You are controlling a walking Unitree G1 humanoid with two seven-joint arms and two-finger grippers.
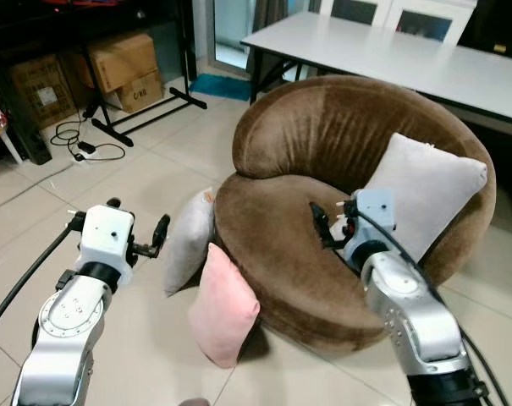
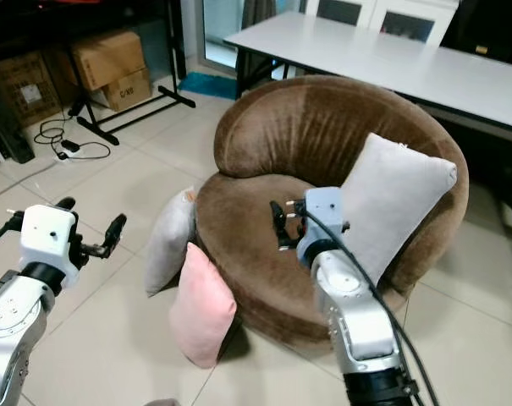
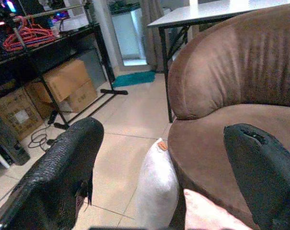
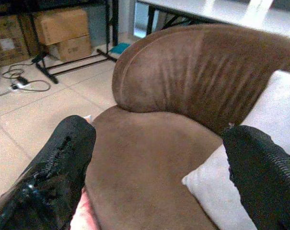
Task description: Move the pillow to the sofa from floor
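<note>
Two pillows point(image 1: 206, 279) lean against the sofa point(image 1: 323, 169); both grippers' jaws spread, empty.

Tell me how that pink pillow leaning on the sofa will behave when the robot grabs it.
The pink pillow looks plump and soft, so it will probably squash between the fingers and sag. It likely weighs little for its bulk. Since it leans on edge against the brown sofa, a nudge may topple it onto the tiles.
</note>
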